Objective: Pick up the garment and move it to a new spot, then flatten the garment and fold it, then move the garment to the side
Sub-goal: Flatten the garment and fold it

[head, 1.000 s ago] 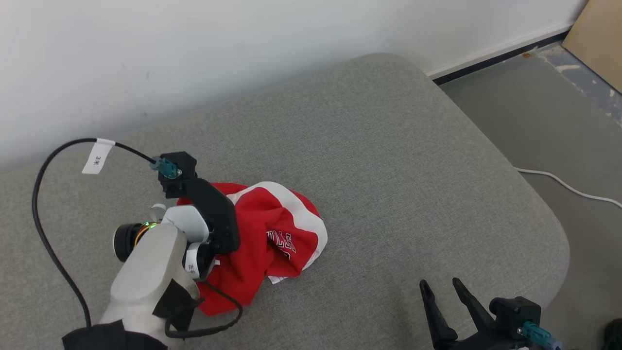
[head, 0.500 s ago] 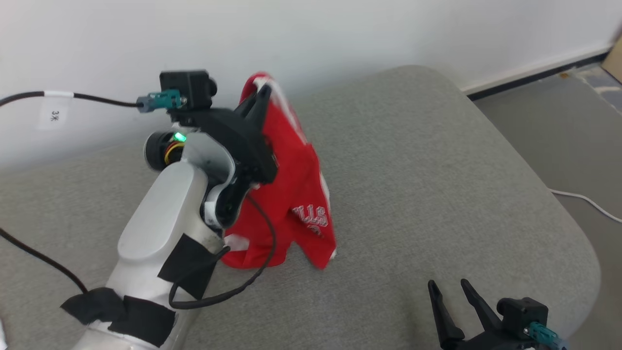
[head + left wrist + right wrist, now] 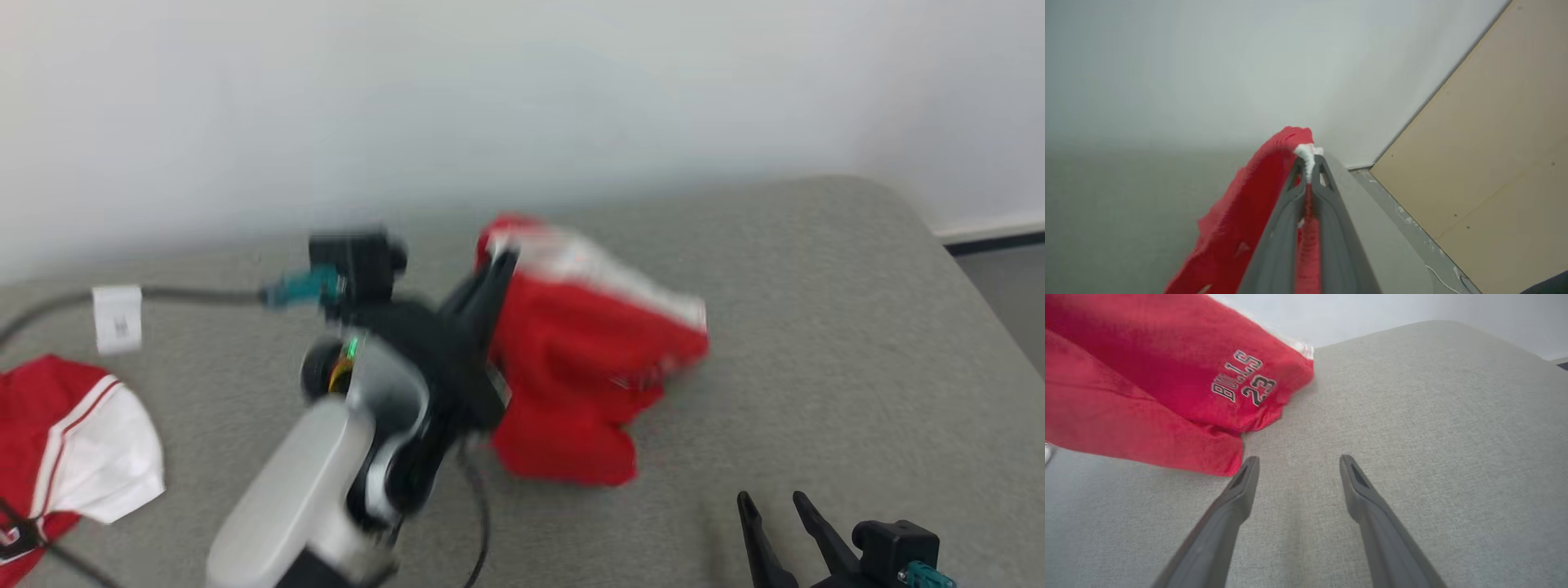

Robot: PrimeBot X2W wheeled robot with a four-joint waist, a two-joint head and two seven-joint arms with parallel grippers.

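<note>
Pinched shut on the red garment, the left gripper had hoisted it from its heap on the grey cushion to hang mid-frame, so relocation was seemingly underway, while the right gripper waited spread at lower right.

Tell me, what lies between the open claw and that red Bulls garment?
Only bare grey cushion separates the right gripper and the red Bulls garment, per the right wrist view.
</note>
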